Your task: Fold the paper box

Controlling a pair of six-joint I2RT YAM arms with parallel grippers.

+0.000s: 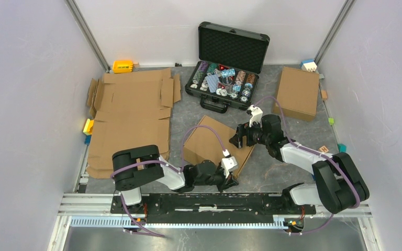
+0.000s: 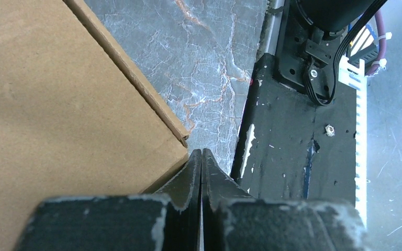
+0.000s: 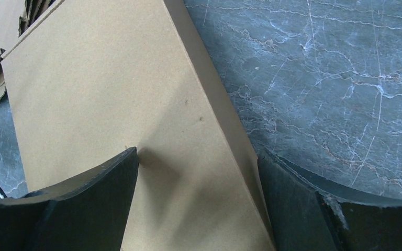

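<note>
**Closed paper box sits mid-table between 2 grippers**

At the far left, an orange-yellow block [image 1: 122, 66] sits by the back wall. In front of it, flat cardboard blanks [image 1: 131, 112] lie spread over the left side of the grey marbled table [image 1: 186, 112], their flaps unfolded.

Right of the blanks, near the front centre, lies the paper box [image 1: 204, 146]. It is plain brown, flat on the table, turned at an angle, with its lid down.

The left gripper [image 1: 231, 182] is low at the box's near corner. In the left wrist view its 2 fingers are pressed together with nothing between them, and the tips [image 2: 202, 155] are right against that corner of the box [image 2: 57, 130].

Behind the box, an open black case of poker chips [image 1: 225, 81] stands against the back wall.

The right gripper [image 1: 239, 139] is at the box's far right edge with its fingers spread wide. In the right wrist view, 1 finger [image 3: 84, 204] is over the top face of the box [image 3: 110, 94] and the other is over bare table, so they straddle the side wall without clamping it.

At the far right, a second closed cardboard box [image 1: 298, 92] lies near a blue-and-white block [image 1: 309, 65].
</note>
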